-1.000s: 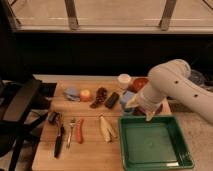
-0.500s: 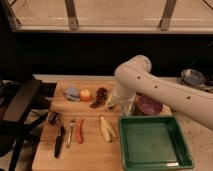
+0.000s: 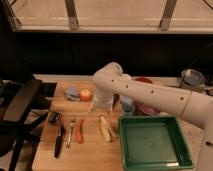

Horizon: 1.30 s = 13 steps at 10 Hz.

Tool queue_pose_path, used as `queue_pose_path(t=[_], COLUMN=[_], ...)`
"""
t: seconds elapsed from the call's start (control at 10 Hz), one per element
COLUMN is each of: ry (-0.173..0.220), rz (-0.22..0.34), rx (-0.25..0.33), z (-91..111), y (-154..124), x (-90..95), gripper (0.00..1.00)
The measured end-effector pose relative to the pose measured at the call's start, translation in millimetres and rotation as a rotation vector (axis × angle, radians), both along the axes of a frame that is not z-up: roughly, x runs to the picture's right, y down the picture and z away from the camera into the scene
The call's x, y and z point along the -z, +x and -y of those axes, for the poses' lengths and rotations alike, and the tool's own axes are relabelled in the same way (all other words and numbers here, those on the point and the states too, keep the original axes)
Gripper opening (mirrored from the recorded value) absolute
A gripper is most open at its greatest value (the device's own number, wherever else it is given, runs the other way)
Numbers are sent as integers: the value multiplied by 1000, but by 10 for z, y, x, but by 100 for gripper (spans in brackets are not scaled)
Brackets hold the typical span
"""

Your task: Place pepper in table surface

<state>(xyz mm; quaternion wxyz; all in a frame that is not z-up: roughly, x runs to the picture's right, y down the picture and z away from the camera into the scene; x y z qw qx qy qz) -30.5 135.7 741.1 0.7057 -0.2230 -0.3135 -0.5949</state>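
The pepper (image 3: 80, 131) is a slender red-orange piece lying flat on the light-brown wooden table surface (image 3: 90, 156), just right of a fork (image 3: 71, 131). My white arm reaches in from the right, and my gripper (image 3: 99, 108) hangs at its end over the middle of the table. It is above and to the right of the pepper and apart from it. I see nothing in the gripper.
A green tray (image 3: 154, 144) sits at the front right. A pale peel-like piece (image 3: 106, 128) lies beside the pepper, and a black tool (image 3: 59, 136) lies left of the fork. An orange fruit (image 3: 86, 94) and a blue item (image 3: 73, 93) are at the back. A red bowl (image 3: 146, 108) and a blue cup (image 3: 126, 105) are behind the arm.
My arm has swung left from over the tray's back corner to the table's middle. It now covers the dark brown items at the back. The pepper has not moved.
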Motion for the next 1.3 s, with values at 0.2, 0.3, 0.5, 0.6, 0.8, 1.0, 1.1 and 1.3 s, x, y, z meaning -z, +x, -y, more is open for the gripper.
queue_pose_path(t=[0.2, 0.3, 0.5, 0.6, 0.8, 1.0, 1.1, 1.3], ry=[-31, -31, -32, -32, -23, -15, -19, -35], rz=[34, 33, 34, 35, 49, 84, 111, 135], rx=[-21, -24, -23, -22, 4, 46, 73, 100], z=[-107, -107, -109, -107, -109, -114, -149, -226], y=[-170, -165, -172, -176, -207, -443, -629, -749], x=[-173, -181, -182, -182, -186, -215, -270, -351], gripper=[65, 65, 65, 65, 65, 65, 65, 65])
